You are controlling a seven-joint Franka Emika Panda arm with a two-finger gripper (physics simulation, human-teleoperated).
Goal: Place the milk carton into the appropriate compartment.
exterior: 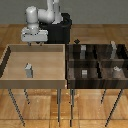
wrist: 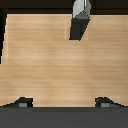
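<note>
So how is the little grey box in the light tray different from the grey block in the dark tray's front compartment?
The milk carton stands alone in the light wooden tray; the small grey cube sits in a compartment of the dark divided tray. The milk carton is taller with a peaked top; the small grey cube is squat and flat-topped. Both are grey and untouched.

In the wrist view the carton [wrist: 80,19] is cut off by the edge and only the fingers' [wrist: 23,102] tips show; the exterior view shows the carton whole.
</note>
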